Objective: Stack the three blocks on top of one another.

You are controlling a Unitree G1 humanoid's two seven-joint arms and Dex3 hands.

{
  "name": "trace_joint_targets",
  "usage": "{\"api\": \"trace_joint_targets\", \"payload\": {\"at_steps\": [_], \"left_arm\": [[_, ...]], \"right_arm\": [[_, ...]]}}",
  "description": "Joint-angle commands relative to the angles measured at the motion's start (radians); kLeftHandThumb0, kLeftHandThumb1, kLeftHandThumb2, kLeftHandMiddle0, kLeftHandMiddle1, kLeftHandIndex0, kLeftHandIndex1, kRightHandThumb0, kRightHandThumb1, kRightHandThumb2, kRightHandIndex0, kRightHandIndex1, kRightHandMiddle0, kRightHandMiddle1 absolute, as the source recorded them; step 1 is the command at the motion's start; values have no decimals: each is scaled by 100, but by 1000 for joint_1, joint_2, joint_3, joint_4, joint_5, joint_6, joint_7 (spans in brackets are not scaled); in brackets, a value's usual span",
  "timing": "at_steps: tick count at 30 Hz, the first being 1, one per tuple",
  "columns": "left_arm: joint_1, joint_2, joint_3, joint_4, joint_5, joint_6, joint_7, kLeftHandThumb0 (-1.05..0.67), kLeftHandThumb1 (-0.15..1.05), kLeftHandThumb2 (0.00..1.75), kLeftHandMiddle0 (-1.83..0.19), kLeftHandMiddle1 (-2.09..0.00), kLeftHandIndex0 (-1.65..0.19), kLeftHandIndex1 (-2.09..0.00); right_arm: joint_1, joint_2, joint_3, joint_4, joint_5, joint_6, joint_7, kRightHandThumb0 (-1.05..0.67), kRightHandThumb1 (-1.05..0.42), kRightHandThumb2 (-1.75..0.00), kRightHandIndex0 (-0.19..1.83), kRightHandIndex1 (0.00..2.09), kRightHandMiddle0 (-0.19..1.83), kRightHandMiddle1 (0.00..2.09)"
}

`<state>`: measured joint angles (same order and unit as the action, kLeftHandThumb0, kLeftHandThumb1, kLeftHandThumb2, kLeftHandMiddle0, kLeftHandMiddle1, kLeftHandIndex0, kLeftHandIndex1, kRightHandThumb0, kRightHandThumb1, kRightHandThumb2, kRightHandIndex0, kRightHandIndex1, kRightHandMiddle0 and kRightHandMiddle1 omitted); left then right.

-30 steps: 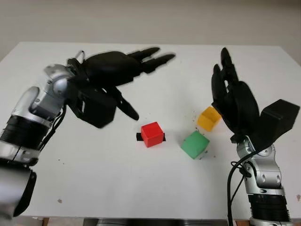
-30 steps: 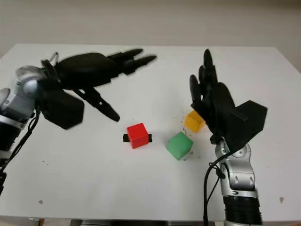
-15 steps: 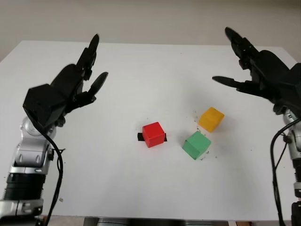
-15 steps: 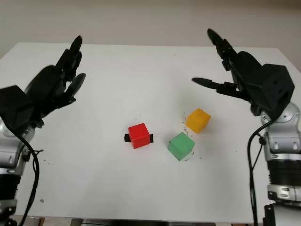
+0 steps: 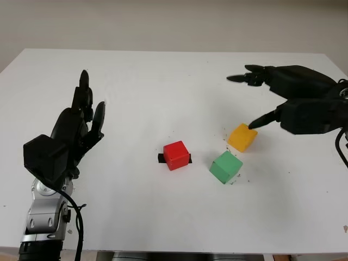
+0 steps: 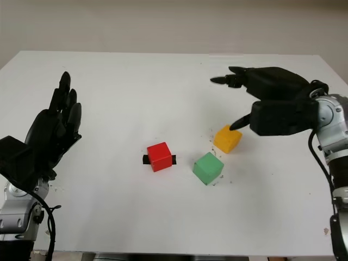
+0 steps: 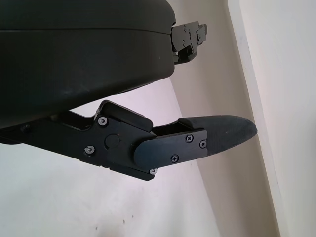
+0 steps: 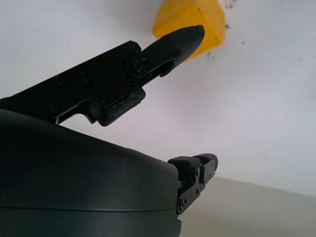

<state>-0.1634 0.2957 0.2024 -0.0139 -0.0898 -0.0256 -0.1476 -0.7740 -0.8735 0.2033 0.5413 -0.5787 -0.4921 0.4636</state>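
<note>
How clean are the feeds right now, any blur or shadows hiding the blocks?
Left eye view: red block, green block and yellow block are sharp, with only soft shadows; the right hand is crisp. Right wrist view: the yellow block is clear beyond a finger. Left wrist view: left hand sharp.

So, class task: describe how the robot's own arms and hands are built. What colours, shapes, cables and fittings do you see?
Both hands are matte black. The left hand and right hand have boxy shells and three slim, tapered fingers jointed with small screws. The forearms are silver metal cylinders with darker bands, and black cables loop loosely beside them.
</note>
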Motion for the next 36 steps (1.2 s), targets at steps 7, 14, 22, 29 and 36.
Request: {"api": "trace_joint_targets", "payload": {"at_steps": [7, 14, 22, 29, 36], "left_arm": [[3, -3, 3, -13, 16, -23, 19, -76, 105, 59, 19, -3, 19, 0], [-12, -3, -3, -6, 20, -19, 16, -74, 105, 59, 19, -3, 19, 0], [-12, -2, -16, -14, 54, -2, 33, -76, 105, 60, 18, -5, 19, 0], [-10, -2, -16, -18, 63, 2, 33, -77, 105, 58, 19, -4, 19, 0], [-6, 2, -19, -18, 69, 4, 30, -77, 105, 58, 19, -2, 19, 0]], "right_arm": [[-35, -57, 79, -40, -153, -97, -44, -58, -79, -5, 11, 7, 36, 7], [-48, -65, 110, -29, -217, -131, -56, -53, -78, -5, 10, 6, 37, 7], [-25, -62, 132, 31, -265, -165, -168, -54, -79, -6, 9, 5, 43, 8], [-31, -50, 173, 122, -310, -187, -288, -55, -84, -7, 7, 5, 47, 9], [-42, -36, 203, 192, -325, -192, -354, -57, -87, -6, 7, 5, 51, 10]]}}
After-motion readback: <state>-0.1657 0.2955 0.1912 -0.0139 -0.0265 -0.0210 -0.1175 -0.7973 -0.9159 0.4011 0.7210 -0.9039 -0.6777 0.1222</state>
